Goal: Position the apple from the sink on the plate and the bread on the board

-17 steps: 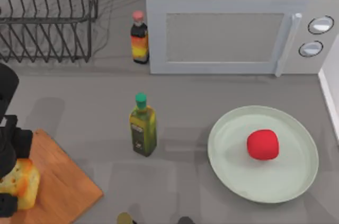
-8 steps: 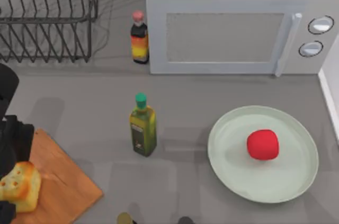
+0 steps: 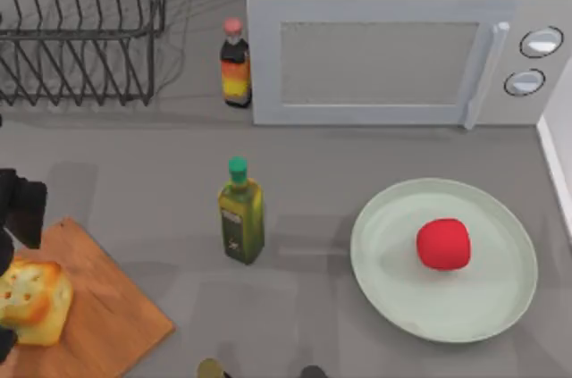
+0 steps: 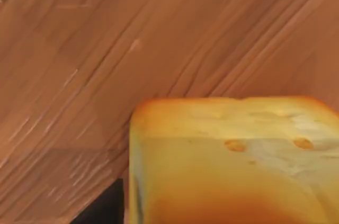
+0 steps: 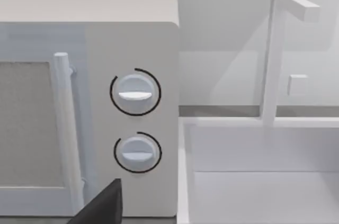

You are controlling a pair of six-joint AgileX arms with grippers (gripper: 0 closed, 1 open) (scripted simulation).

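- Grey bench (image 3: 357, 146) carries everything, seen from above, with a white wall behind it.
- Nearest, at the bench's left edge, the flat orange-brown wooden cutting board (image 3: 98, 306) with visible grain lies at a slant.
- On the board sits the small golden-yellow cube of bread (image 3: 34, 299), its toasted, spotted top facing up; the left wrist view shows the bread (image 4: 233, 155) resting on the board's grain (image 4: 106, 49).
- Beside the bread, dark parts of the left arm (image 3: 20, 208) show at the left edge; I cannot tell whether the left pincer is open or closed.
- To the right, the large round pale mint-green plate (image 3: 393, 293) holds the small bright red apple (image 3: 443, 244) near its middle.
- Between board and plate stands a green-capped olive oil bottle (image 3: 241, 217), upright.
- Farther back, a dark sauce bottle with a pink cap (image 3: 235, 63) stands just beside the white microwave oven (image 3: 393, 56).
- At the far left, a black wire dish rack (image 3: 80, 29).
- From the right wrist view: the microwave's two dials (image 5: 135, 93), a white sink basin (image 5: 265, 171) and white tap (image 5: 275, 54).
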